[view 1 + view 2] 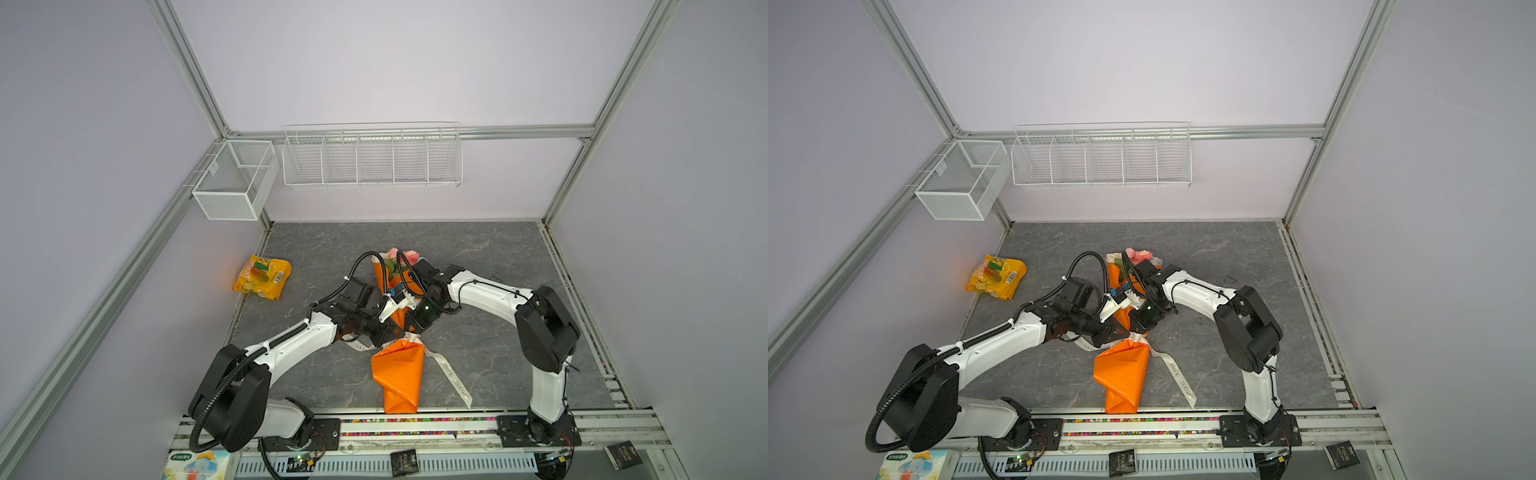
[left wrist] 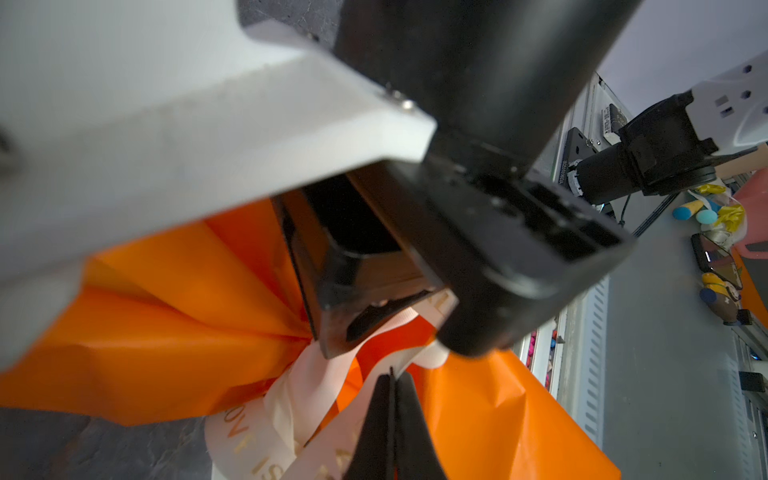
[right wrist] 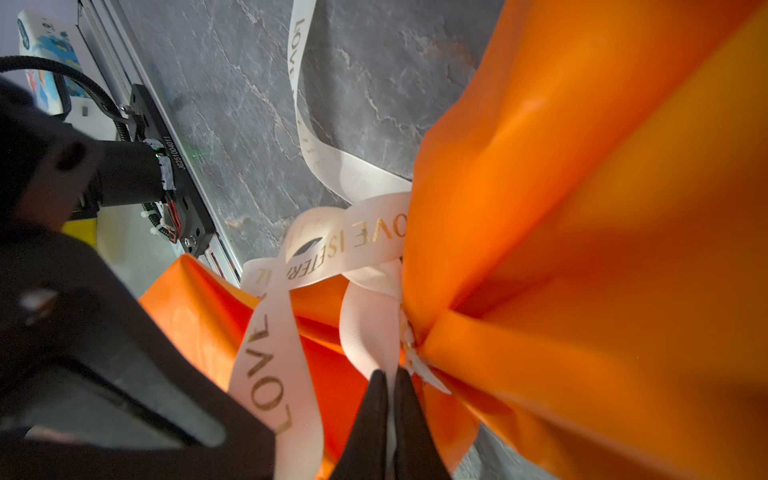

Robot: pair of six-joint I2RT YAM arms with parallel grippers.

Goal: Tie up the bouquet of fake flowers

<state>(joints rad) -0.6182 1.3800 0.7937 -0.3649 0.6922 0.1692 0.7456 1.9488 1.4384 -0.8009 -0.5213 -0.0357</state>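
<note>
Bouquet of fake flowers (image 1: 398, 374): lying mid-table in orange paper, blooms pointing to 12 o'clock, tail to 6. Cream ribbon (image 3: 370, 237): looping the pinched waist, one end trailing toward 5 o'clock. Left gripper (image 2: 392, 386): clenching, seemingly nipping a ribbon strand. Right gripper (image 3: 388, 386): clamping on ribbon from the opposite side, probably bracing for pulling the knot tight. Grey stone-look table (image 1: 478, 257): carrying a yellow snack bag (image 1: 262, 276) at 10 o'clock. Wire baskets (image 1: 372, 160): hanging at 12 o'clock on pale walls.

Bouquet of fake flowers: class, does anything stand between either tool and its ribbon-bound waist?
Nothing visible does. The left tool and right tool are both shut on the cream ribbon wound round the bouquet of fake flowers at its waist.
</note>
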